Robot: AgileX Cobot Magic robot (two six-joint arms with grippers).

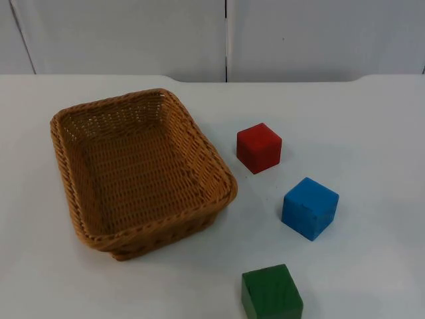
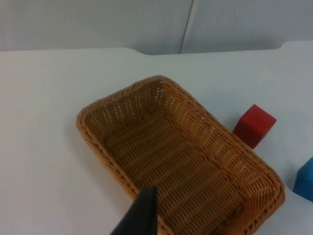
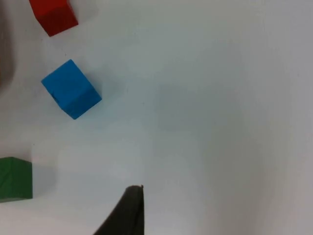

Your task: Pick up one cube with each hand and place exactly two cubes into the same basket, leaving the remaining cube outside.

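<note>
An empty woven basket (image 1: pixel 199 136) sits on the left half of the white table. To its right three cubes lie in a diagonal row: a red cube (image 1: pixel 259 147) nearest the basket, a blue cube (image 1: pixel 309 207) further right, and a green cube (image 1: pixel 271 292) at the front edge. My left gripper (image 2: pixel 142 215) hangs in front of the basket (image 2: pixel 159 78), with the red cube (image 2: pixel 254 125) and blue cube (image 2: pixel 305 182) beyond it. My right gripper (image 3: pixel 128 213) hovers over bare table, apart from the red cube (image 3: pixel 54 15), blue cube (image 3: pixel 71 89) and green cube (image 3: pixel 15 179).
The grey partition wall (image 1: pixel 226 36) closes off the table at the back. Bare white table top (image 1: pixel 372 133) stretches to the right of the cubes and in front of the basket.
</note>
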